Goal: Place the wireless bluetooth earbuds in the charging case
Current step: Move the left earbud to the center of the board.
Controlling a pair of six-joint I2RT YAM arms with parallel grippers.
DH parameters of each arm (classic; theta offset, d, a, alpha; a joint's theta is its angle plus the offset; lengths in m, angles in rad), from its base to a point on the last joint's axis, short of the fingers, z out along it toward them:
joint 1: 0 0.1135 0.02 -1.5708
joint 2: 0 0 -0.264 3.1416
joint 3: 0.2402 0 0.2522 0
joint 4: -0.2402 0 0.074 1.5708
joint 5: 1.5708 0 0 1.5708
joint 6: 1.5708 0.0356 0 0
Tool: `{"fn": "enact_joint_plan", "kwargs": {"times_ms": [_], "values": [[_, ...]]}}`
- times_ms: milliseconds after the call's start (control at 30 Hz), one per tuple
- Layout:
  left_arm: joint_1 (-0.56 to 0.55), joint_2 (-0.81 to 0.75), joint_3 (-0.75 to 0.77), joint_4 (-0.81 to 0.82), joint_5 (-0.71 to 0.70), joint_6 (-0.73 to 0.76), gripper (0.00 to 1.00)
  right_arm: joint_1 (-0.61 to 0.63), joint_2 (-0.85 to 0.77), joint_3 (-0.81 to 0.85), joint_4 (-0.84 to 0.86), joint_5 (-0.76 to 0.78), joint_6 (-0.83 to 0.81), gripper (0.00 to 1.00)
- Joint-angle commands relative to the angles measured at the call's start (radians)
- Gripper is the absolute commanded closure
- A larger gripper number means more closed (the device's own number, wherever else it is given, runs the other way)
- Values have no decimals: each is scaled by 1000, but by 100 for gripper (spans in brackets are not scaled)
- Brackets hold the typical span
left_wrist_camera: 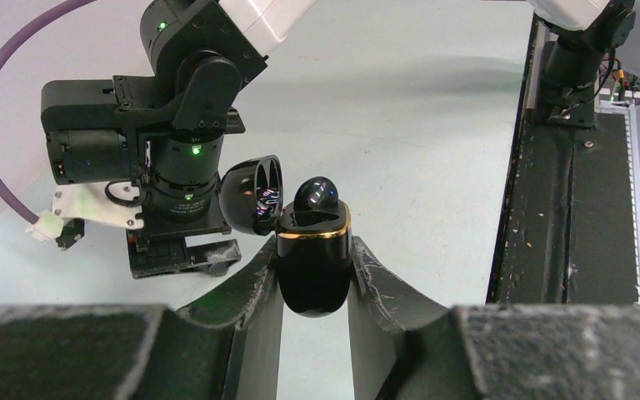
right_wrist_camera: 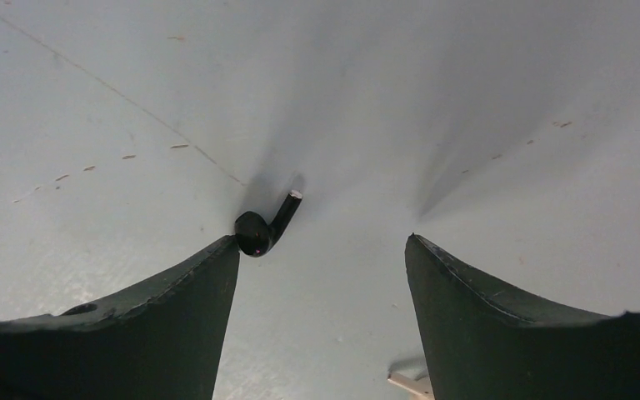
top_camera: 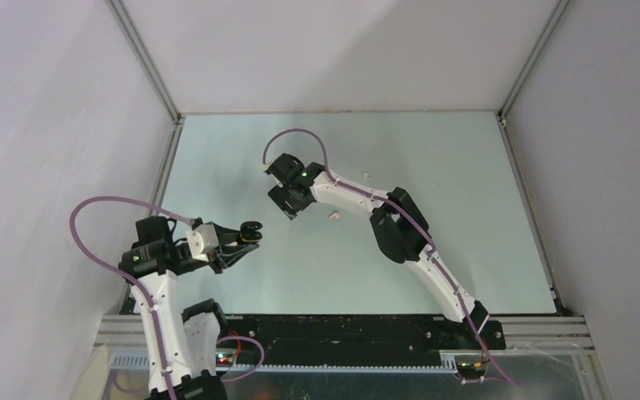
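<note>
My left gripper (left_wrist_camera: pixel 314 250) is shut on the black charging case (left_wrist_camera: pixel 314 279) and holds it upright above the table. The lid (left_wrist_camera: pixel 254 193) is open, and one black earbud (left_wrist_camera: pixel 317 193) sits in the case. In the top view the case (top_camera: pixel 252 229) is at the left gripper (top_camera: pixel 246 239). My right gripper (right_wrist_camera: pixel 321 242) is open and points down at the table. A second black earbud (right_wrist_camera: pixel 260 229) lies on the table, touching the tip of the left finger (right_wrist_camera: pixel 208 275). In the top view the right gripper (top_camera: pixel 288 207) hides this earbud.
Two pale beige earbuds lie on the table right of the right gripper, one near (top_camera: pixel 333 217) and one farther back (top_camera: pixel 367 176). A pale piece (right_wrist_camera: pixel 408 383) shows by the right finger. The right arm's wrist (left_wrist_camera: pixel 175 150) stands close behind the case.
</note>
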Motion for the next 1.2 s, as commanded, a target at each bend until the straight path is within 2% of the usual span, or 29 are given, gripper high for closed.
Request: {"fn": "enact_joint_plan", "kwargs": {"times_ms": [0,567,833,967,1167], "values": [[9,-4,43,-1,19,27,100,-30,-39,-18,-9,30,-30,22],[8,-3,43,-1,21,24,100,-74,-102,-63,-1,63,-69,21],[9,-4,42,1,21,26,100,-104,-158,-88,4,-216,22,21],[9,-5,44,-1,21,24,100,-106,-148,-75,11,-259,104,19],[9,-6,45,1,22,21,100,-109,-84,-28,-6,-226,163,18]]}}
